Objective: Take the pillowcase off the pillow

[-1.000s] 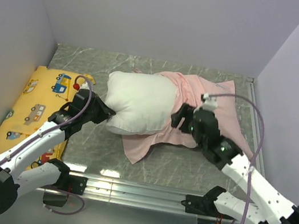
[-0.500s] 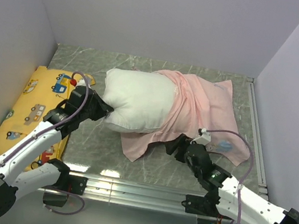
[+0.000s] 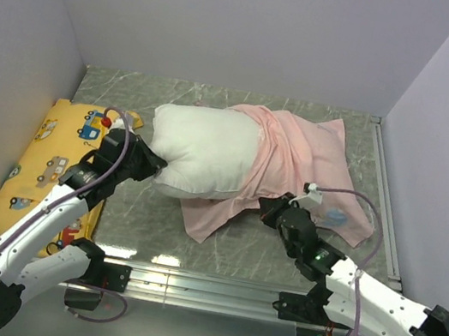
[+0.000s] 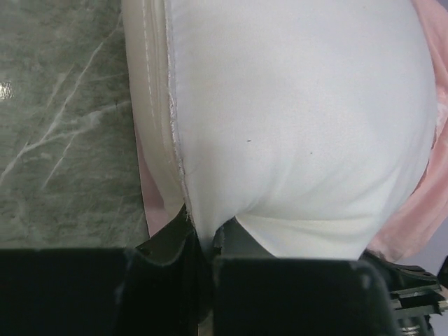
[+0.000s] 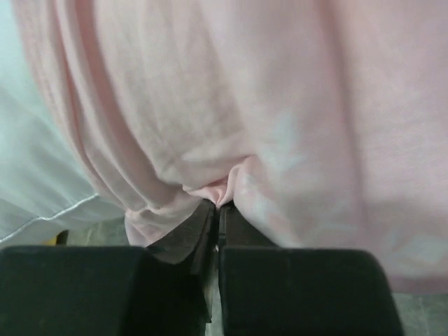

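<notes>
2 grips tight | L pincer [image 4: 201,234] pinching pillow [image 4: 294,126] corner | R pincer [image 5: 218,206] pinching pillowcase [image 5: 280,105] fold

I can read no words, numbers or brand marks anywhere. The pillowcase [image 5: 294,126], pinched between my right fingers [image 5: 180,238], shows only faint, blurred shapes through its pale pink cloth, none of them legible. The pillow [image 4: 294,126], gripped at its seam by my left fingers [image 4: 168,248], is plain white where I see it. The yellow pillow [image 3: 52,159], off to the left of my left fingers, bears cartoon vehicles too small to show any writing.
</notes>
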Motion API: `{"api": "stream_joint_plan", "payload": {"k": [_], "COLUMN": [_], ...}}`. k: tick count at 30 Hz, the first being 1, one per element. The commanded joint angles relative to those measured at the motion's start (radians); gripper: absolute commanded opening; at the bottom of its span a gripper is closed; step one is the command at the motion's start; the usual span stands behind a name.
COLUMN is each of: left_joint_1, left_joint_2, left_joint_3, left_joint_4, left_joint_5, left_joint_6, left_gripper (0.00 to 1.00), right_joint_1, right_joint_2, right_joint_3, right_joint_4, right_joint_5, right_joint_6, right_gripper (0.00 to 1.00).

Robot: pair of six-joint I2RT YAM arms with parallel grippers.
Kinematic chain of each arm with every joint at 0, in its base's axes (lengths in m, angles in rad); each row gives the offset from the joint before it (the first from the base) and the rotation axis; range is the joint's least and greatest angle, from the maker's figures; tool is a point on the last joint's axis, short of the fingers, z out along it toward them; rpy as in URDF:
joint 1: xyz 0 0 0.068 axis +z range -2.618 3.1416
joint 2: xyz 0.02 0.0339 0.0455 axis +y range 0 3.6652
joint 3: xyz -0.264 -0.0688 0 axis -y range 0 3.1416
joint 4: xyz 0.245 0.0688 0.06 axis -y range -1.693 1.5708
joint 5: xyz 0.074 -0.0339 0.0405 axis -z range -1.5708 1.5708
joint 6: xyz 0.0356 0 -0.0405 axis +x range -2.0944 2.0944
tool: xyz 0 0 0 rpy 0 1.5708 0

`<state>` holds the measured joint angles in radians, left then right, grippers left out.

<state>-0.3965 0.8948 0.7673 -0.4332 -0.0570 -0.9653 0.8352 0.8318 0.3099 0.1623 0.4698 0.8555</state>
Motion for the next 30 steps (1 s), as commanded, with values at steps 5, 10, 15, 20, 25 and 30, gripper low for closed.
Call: {"api": "stream_joint_plan", "payload": {"k": [5,10,15,20,25,30], "left_joint_1": [0.007,0.010,0.024,0.198,0.252,0.252], "left_joint_2": [-0.057,-0.010,0.096,0.243,0.367,0.360], "left_joint_3": [0.181,0.308,0.405,0.360,0.311,0.340], "left_joint_4": [-0.019,-0.036,-0.024,0.052,0.149,0.169], "left_joint_5": [-0.133,-0.178,-0.153,0.041,0.224,0.217], "left_joint_6": [0.102,0.111,0.102,0.061,0.057,0.131], "left_gripper": [0.00,0.00,0.01,0.00,0.01,0.57], "right_joint_1": [0.002,0.001,-0.089,-0.195,-0.223,-0.249], "right_joint_2": [-0.206,-0.045,0.328,0.637,1.055,1.285], "right_joint_3": [0.389,0.938,1.215,1.190,1.238,1.273], "right_joint_4": [-0.405,-0.605,-0.665,-0.572,-0.526,-0.463], "right_joint_5": [0.196,0.265,0.049,-0.250,-0.335,-0.425], "right_joint_6": [-0.198,-0.397,-0.481,-0.412,-0.400,-0.369], "right_gripper": [0.00,0.00,0.00,0.00,0.00,0.00]}}
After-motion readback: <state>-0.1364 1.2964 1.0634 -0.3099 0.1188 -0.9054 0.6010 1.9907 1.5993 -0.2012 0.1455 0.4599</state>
